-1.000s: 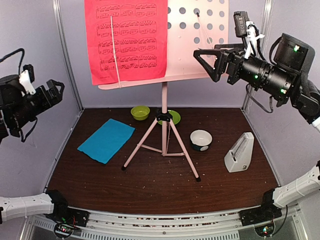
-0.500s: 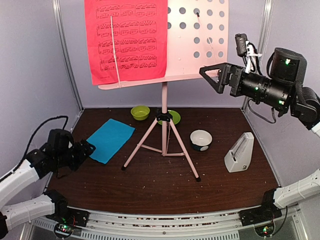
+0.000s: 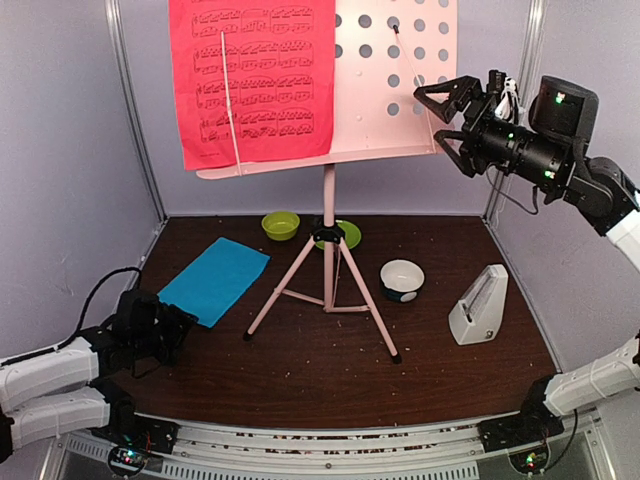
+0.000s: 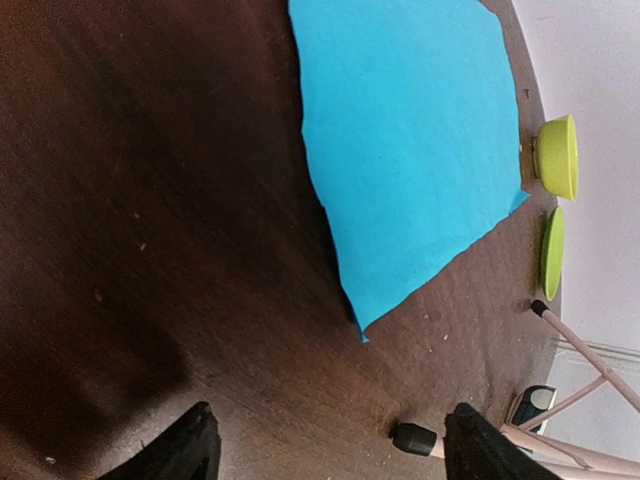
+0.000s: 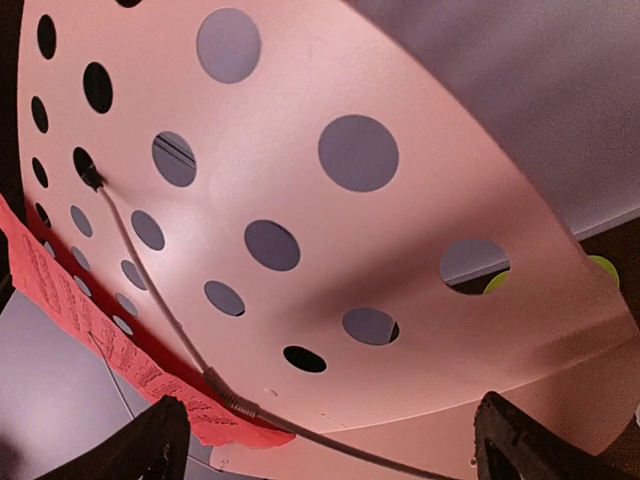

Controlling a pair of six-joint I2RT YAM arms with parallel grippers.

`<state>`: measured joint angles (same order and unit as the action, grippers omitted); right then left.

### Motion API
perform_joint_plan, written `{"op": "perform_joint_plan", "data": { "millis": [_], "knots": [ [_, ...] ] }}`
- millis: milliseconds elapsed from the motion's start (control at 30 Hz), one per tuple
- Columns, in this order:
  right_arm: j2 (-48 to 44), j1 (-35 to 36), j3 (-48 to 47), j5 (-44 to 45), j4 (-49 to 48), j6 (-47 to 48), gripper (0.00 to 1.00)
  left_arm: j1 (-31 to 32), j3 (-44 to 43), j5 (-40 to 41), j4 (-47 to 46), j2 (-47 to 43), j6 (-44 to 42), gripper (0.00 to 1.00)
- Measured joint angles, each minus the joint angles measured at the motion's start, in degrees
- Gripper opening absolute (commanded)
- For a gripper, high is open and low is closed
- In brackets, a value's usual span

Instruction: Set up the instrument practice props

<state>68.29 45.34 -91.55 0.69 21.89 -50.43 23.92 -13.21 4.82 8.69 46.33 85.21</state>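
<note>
While the left hand [image 3: 165,328] gapes empty at eight o'clock, the blue sheet [image 3: 213,280] lies flat on the desk [image 3: 320,370] near it, still to be mounted. At centre, the red sheet [image 3: 255,80] already sits on the music stand [image 3: 328,250]. At two o'clock the right hand [image 3: 443,115] hangs open; the metronome [image 3: 478,307] stands at four o'clock.

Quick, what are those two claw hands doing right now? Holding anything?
Left end effector: open, empty, low near the blue sheet.
Right end effector: open, empty, near the pink music stand.
</note>
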Motion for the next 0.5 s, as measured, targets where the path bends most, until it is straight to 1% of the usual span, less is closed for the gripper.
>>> {"op": "perform_joint_plan", "data": {
  "millis": [133, 267, 367, 433, 500],
  "knots": [
    [2.23, -3.54, -0.24, -1.33, -1.22, -8.28, 1.0, -0.26, -1.05, 0.07, -0.15, 4.44, 2.49, 0.76],
    [3.63, -6.29, -0.48, -3.58, -2.75, -13.94, 1.0, -0.74, -1.11, 0.44, -1.42, 6.19, 4.11, 0.65],
    [4.24, -8.66, -0.79, -5.07, -3.5, -16.9, 1.0, -2.23, -1.27, 0.44, -3.37, 8.7, 4.68, 0.59],
    [4.68, -10.47, -0.79, -6.1, -4.17, -18.75, 1.0, -3.23, -2.34, 0.37, -3.96, 12.35, 4.7, 0.57],
    [5.16, -12.0, -0.79, -6.86, -5.11, -20.02, 1.0, -3.91, -5.25, -0.09, -4.42, 16.81, 4.39, 0.54]
  ]
}}
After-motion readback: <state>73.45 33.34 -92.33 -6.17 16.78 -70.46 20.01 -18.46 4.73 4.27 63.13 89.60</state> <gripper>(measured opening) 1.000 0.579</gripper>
